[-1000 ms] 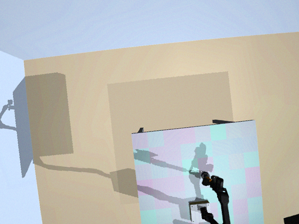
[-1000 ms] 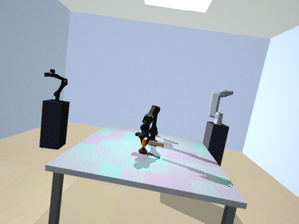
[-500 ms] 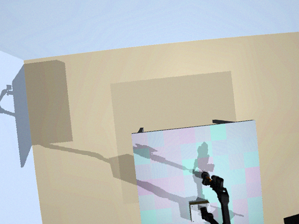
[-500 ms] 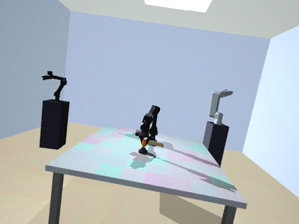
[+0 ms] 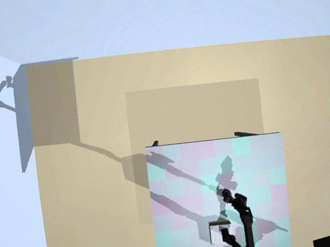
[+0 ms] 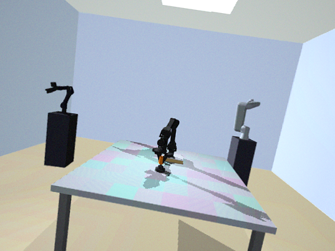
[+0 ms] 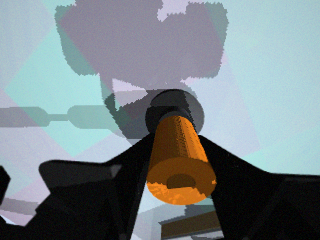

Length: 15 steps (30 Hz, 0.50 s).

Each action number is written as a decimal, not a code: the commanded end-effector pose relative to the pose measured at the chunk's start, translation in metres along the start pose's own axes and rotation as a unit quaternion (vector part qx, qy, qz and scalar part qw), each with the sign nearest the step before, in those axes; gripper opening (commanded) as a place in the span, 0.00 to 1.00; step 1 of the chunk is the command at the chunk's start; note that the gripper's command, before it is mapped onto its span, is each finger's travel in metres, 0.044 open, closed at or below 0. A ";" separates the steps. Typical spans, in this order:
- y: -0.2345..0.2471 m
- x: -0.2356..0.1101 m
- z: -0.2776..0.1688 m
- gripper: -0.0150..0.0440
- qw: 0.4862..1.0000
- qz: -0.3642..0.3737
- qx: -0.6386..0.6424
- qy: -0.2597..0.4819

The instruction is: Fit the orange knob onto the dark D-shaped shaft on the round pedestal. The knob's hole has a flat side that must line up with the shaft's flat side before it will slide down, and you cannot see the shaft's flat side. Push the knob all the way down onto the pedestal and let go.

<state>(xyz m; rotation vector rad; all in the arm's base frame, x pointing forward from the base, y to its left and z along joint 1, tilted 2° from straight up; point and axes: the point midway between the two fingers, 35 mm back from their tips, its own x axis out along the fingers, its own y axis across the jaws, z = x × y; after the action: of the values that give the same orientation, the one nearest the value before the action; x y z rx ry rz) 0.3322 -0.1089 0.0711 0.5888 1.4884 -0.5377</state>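
Note:
The orange knob (image 5: 231, 197) (image 6: 160, 160) (image 7: 178, 142) is upright between the fingers of my gripper (image 7: 175, 137), which is shut on it. The hole in the knob's upper end shows in the wrist view. The dark round pedestal (image 5: 225, 192) (image 6: 159, 169) (image 7: 196, 111) stands on the table below the knob. In the exterior view the knob's lower end is a little above the pedestal's wide base, over its middle. Only a small dark part shows at the knob's lower end; the shaft's flat side is hidden. Whether the shaft is inside the hole cannot be told.
The table (image 5: 192, 155) (image 6: 86, 186) has patchwork colours and dark arm shadows across it. A white plate (image 5: 214, 238) with a brown edge (image 6: 175, 161) (image 7: 192, 229) lies under the arm's base. Two other arms stand on dark plinths (image 6: 59, 140) (image 6: 241, 157) beyond the table.

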 end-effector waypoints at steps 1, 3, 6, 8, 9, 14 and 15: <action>-0.001 0.003 -0.001 0.25 1.000 -0.003 0.005 0.000; -0.002 0.003 -0.001 0.25 1.000 -0.003 0.005 0.000; -0.002 0.003 -0.003 0.25 1.000 -0.003 0.005 0.000; -0.003 0.002 -0.004 0.25 1.000 -0.003 0.005 0.000; -0.003 0.002 -0.005 0.25 1.000 -0.003 0.005 0.000; -0.003 0.003 -0.004 0.25 1.000 -0.003 0.005 0.000; -0.003 0.003 -0.004 0.25 1.000 -0.003 0.005 0.000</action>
<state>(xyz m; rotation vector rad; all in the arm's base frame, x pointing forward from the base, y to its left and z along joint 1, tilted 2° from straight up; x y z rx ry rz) 0.3285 -0.1078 0.0687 0.5928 1.4898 -0.5418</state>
